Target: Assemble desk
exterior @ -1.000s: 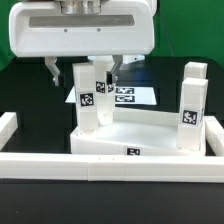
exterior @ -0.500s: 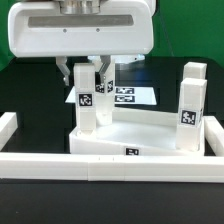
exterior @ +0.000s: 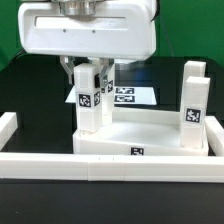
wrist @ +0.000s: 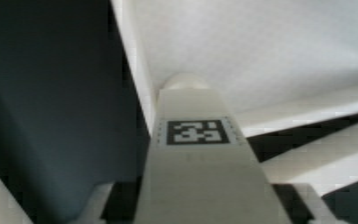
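The white tray-like tabletop (exterior: 140, 128) lies on the black table with legs standing upright at its corners. My gripper (exterior: 87, 72) is shut on the top of the tagged front leg (exterior: 89, 105) at the exterior view's left. A second leg (exterior: 104, 84) stands just behind it. Another tagged leg (exterior: 192, 100) stands at the exterior view's right corner. In the wrist view the gripped leg (wrist: 202, 160) runs down between my gripper (wrist: 202, 212), both fingers pressed on its sides, with the tabletop (wrist: 247, 40) beyond it.
A long white border rail (exterior: 100, 165) runs along the front, with a short end piece (exterior: 8, 125) at the exterior view's left. The marker board (exterior: 130, 97) lies flat behind the tabletop. The arm's large white hand housing (exterior: 90, 28) hangs above the left legs.
The jaws stood wide beside the left front leg a second ago and have closed on its top. The hand has since shifted slightly toward the exterior view's right.
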`<state>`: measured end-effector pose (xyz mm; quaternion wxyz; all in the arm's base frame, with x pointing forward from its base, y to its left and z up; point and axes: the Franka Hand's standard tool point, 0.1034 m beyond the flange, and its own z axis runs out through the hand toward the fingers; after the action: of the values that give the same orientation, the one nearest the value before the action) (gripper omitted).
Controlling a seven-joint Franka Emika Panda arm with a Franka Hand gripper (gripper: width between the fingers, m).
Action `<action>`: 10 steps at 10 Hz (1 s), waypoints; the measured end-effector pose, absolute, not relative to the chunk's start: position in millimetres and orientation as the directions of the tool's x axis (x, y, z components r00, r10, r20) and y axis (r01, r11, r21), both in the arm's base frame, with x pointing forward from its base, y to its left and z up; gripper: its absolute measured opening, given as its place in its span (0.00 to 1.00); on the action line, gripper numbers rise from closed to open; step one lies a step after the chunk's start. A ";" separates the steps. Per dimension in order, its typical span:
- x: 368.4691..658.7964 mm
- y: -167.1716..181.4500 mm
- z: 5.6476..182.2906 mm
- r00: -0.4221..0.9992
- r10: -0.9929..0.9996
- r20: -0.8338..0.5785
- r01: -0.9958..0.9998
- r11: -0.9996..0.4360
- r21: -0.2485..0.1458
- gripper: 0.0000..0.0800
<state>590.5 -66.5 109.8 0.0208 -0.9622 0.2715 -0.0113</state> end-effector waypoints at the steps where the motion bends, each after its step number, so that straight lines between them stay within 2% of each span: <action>1: 590.2 -65.6 109.4 0.762 -0.648 0.003 -0.647 -0.761 -0.047 0.36; 3: 590.5 -57.4 109.1 0.566 -0.824 -0.013 -0.824 -0.565 -0.042 0.36; 6: 590.6 -47.0 111.1 0.344 -0.938 -0.052 -0.939 -0.343 -0.022 0.36; 9: 590.6 -47.2 109.0 0.215 -0.975 -0.054 -0.977 -0.214 -0.015 0.37; 10: 590.4 -47.3 108.7 0.246 -0.968 -0.054 -0.969 -0.246 -0.016 0.54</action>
<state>590.4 -47.3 108.7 0.0230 -0.7890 0.6137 0.0162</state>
